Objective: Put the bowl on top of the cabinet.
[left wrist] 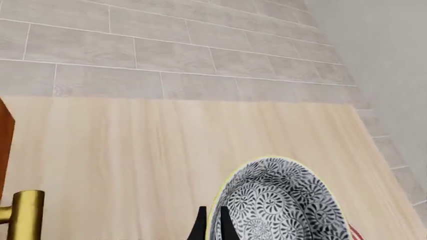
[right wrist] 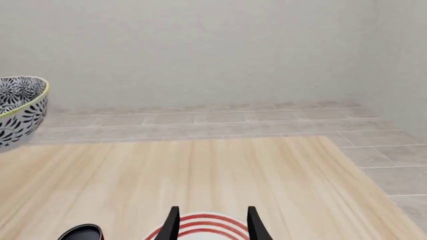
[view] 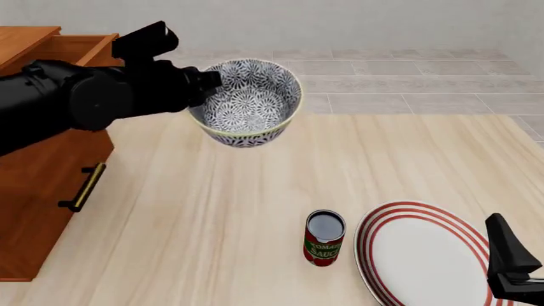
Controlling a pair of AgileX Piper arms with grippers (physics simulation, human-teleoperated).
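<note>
Between the left arm's fingers [left wrist: 212, 225], clamped on its near rim, the deep black-and-white floral bowl [view: 249, 101] hung above the pale wooden surface [view: 255, 210], awaiting carriage onto the reddish-brown wooden cabinet [view: 38, 172]; the right fingers [right wrist: 212, 222] stood apart.

The left arm [view: 76, 95] is all black and a bit shiny. It is thick and round, like fat tubes joined together. A boxy black block [view: 144, 41] sits on top of it near the front. The left hand [left wrist: 211, 226] has 2 thin, flat, black fingers with pointed tips. The right hand [right wrist: 212, 222] also has 2 slim black fingers, and from the front it looks like a dark, pointed fin.
</note>
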